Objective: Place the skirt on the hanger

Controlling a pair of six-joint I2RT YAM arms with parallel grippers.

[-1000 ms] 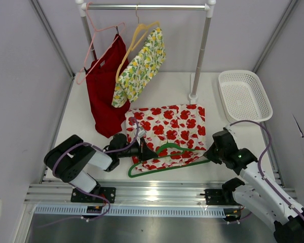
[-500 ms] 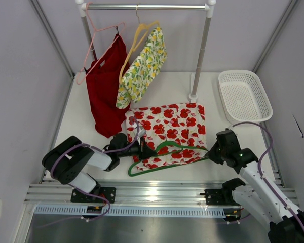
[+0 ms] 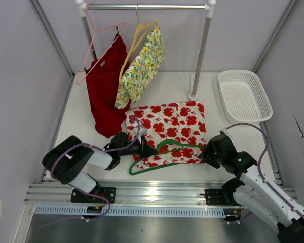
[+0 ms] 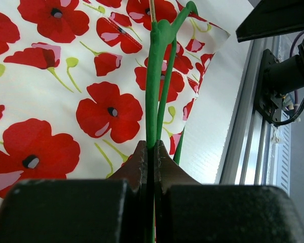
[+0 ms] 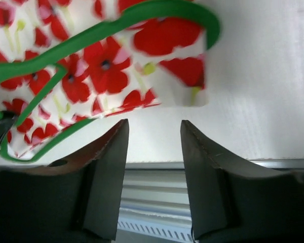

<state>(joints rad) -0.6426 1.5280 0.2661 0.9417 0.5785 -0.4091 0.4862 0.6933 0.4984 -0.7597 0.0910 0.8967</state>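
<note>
The skirt [image 3: 173, 126], white with red flowers, lies flat on the table, also seen in the left wrist view [image 4: 66, 96] and the right wrist view [image 5: 116, 61]. The green hanger [image 3: 164, 154] lies across its near edge. My left gripper [image 3: 151, 151] is shut on the hanger's wire [image 4: 153, 101] at its left part. My right gripper [image 3: 206, 153] is open and empty, at the skirt's near right corner, by the hanger's right end [image 5: 192, 12]. Its jaws stand apart over bare table.
A rack [image 3: 202, 45] at the back holds a red garment [image 3: 105, 86] on a pink hanger and a lemon-print garment [image 3: 141, 68] on a yellow hanger. A white basket [image 3: 243, 95] stands at the right. The metal rail [image 3: 152, 195] runs along the near edge.
My right gripper has moved left toward the skirt's near right corner. The skirt and hanger have shifted a little. My left gripper stays shut on the hanger.
</note>
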